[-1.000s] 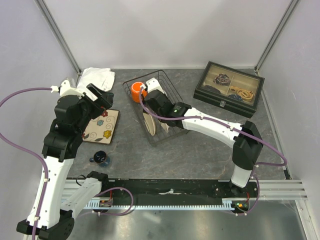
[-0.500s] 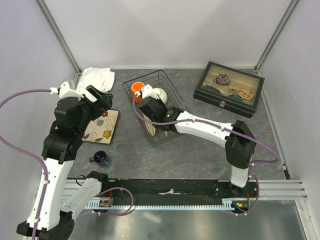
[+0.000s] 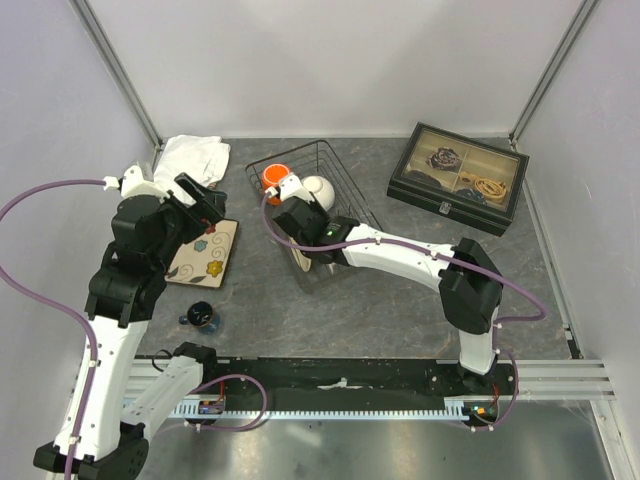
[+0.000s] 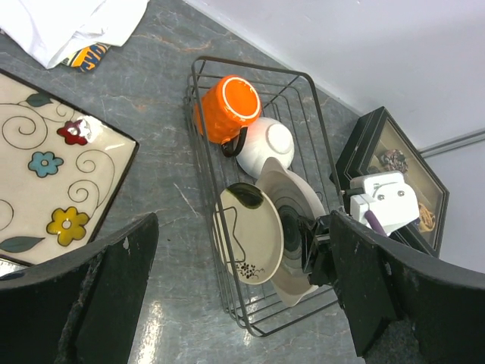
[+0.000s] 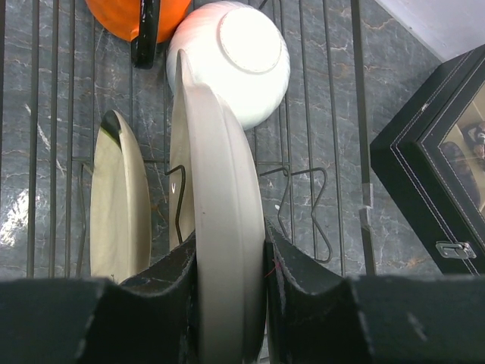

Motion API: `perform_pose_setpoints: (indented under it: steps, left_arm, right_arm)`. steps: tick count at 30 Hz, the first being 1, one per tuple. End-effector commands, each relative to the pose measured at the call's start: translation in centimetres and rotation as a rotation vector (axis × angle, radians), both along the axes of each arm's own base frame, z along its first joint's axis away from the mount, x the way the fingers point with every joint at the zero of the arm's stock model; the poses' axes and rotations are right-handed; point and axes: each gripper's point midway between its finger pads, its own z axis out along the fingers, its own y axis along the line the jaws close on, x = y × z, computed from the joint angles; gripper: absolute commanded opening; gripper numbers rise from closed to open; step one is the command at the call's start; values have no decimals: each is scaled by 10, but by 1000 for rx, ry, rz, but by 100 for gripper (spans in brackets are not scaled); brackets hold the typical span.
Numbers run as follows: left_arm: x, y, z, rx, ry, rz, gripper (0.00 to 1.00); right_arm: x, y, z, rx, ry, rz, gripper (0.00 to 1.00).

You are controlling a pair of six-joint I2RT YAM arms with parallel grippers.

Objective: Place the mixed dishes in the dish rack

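The large cream plate (image 5: 220,174) is held on edge inside the dish rack (image 4: 254,67), with the right hand (image 5: 229,265) clamped across its rim, one finger on each face. The left hand (image 3: 203,203) is spread wide with nothing in it and hangs above the square flower-patterned plate (image 4: 53,174), which lies flat near the left edge of the tabletop (image 3: 400,290) and is not yet loaded. The orange mug (image 4: 227,110) and the white bowl (image 5: 239,53) are already lodged at the far end of the rack, and a smaller dark-edged plate (image 4: 246,231) stands just beside the held one. The main risk is judged to lie in the release. If the plate is let go before its lower edge is seated between the upright prongs, it could tip against the bowl or the smaller plate, or slide along the wires. Its far edge is seen very close to the bowl, though contact cannot be confirmed. The dishes look glazed and glossy, so little friction is expected against the smooth, hard fingers, and a knock between ceramics could chip a rim. The rack is made of thin black wire with open gaps, through which the grey marbled tabletop is seen. It is probably light enough to be shoved if the plate is pressed sideways. The square plate is shallow and lies flat, so its edge may be hard to catch.
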Motion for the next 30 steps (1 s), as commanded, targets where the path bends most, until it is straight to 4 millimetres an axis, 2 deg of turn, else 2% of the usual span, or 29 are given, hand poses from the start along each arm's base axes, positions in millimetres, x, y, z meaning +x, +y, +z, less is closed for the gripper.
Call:
perform_pose_setpoints:
  steps: [1,5,6,8,12,15,20,23,24,26,27,29,30]
  left_arm:
    - [-2,9,2,51,-12,20,99]
    - [-1,9,-1,54,-6,21,99]
    - [-1,9,-3,56,0,21,99]
    - [-1,9,-6,58,6,22,99]
    - [-2,11,-11,61,15,29,99]
    - [-3,13,-15,62,23,42,99]
    - [-7,19,-16,69,28,69,99]
    - [-9,25,-19,77,38,98,99]
    - [-9,25,-22,79,45,101,99]
    - [-10,27,-24,77,49,112,99]
    - [-10,28,-27,74,53,116,99]
    - [-11,29,-28,77,56,122,99]
    - [-11,29,-31,85,62,121,99]
  right_arm:
    - [5,21,35,64,-63,35,13]
    - [6,22,33,65,-58,34,25]
    - [6,21,33,64,-57,32,34]
    - [7,20,33,63,-60,27,41]
    - [8,17,37,63,-70,11,65]
    - [8,17,43,72,-79,12,76]
    - [7,19,60,117,-90,20,80]
    - [4,17,76,169,-102,17,80]
    - [1,15,89,201,-112,19,80]
    - [-2,13,101,242,-120,24,80]
    - [-5,10,117,281,-137,28,80]
    - [-11,9,128,325,-140,48,80]
    - [-15,5,146,369,-156,60,80]
